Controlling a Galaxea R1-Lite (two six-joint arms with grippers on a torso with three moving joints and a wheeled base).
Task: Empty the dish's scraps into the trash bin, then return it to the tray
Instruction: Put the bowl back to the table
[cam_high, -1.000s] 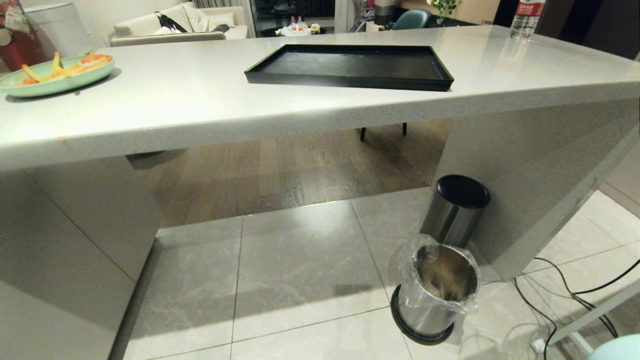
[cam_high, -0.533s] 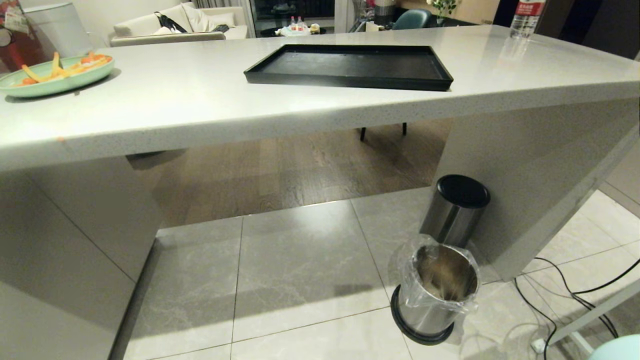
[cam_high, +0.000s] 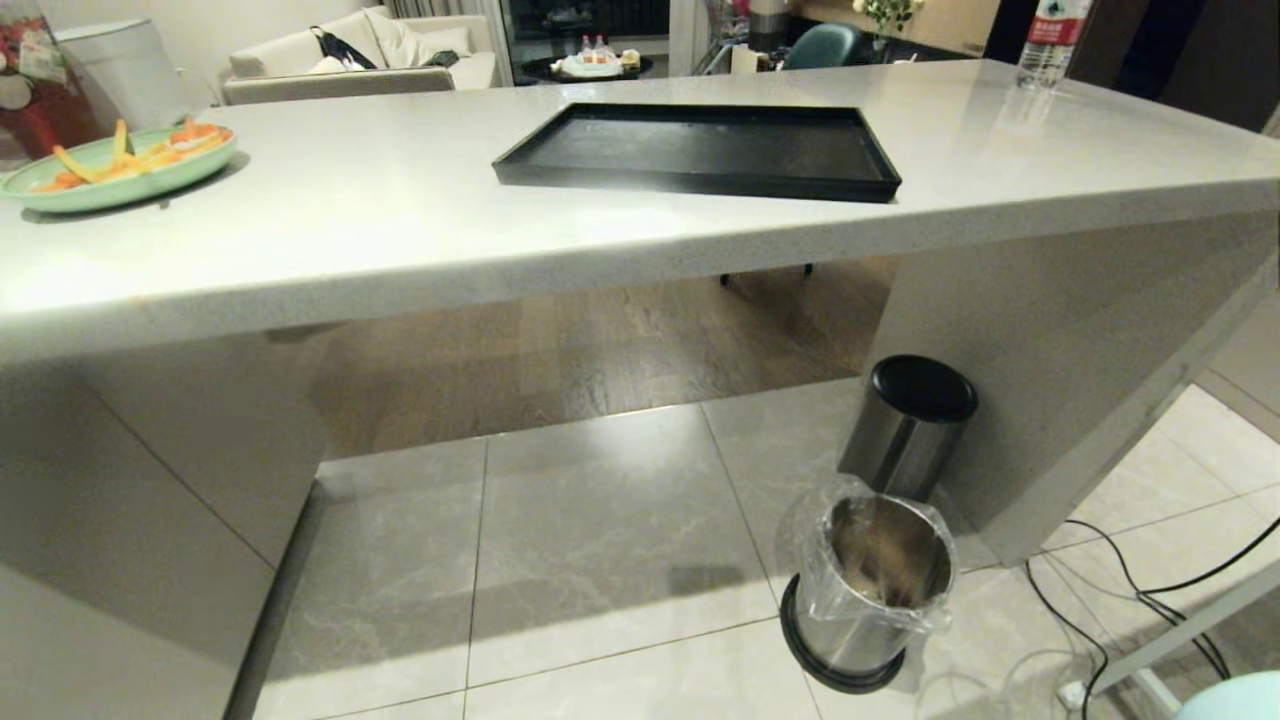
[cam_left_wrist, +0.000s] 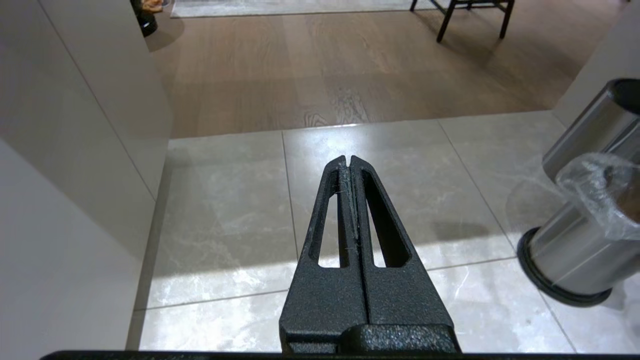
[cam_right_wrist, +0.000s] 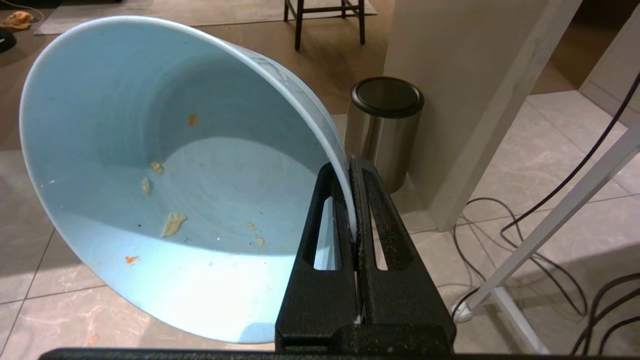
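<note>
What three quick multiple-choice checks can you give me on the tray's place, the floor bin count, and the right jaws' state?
1. Where is the tray?
A. on the counter
B. on the floor tiles
C. inside the trash bin

2. How many steel bins stand on the floor?
A. one
B. two
C. four

3. What are the right jaws doing?
A. standing open, empty
B. shut on the dish's rim
C. shut on the green plate

Answers:
1. A: the tray lies flat on the grey counter.
2. B: the bag-lined trash bin stands before the black-lidded bin.
3. B: the right gripper pinches the rim of the dish, which holds only crumbs.
</note>
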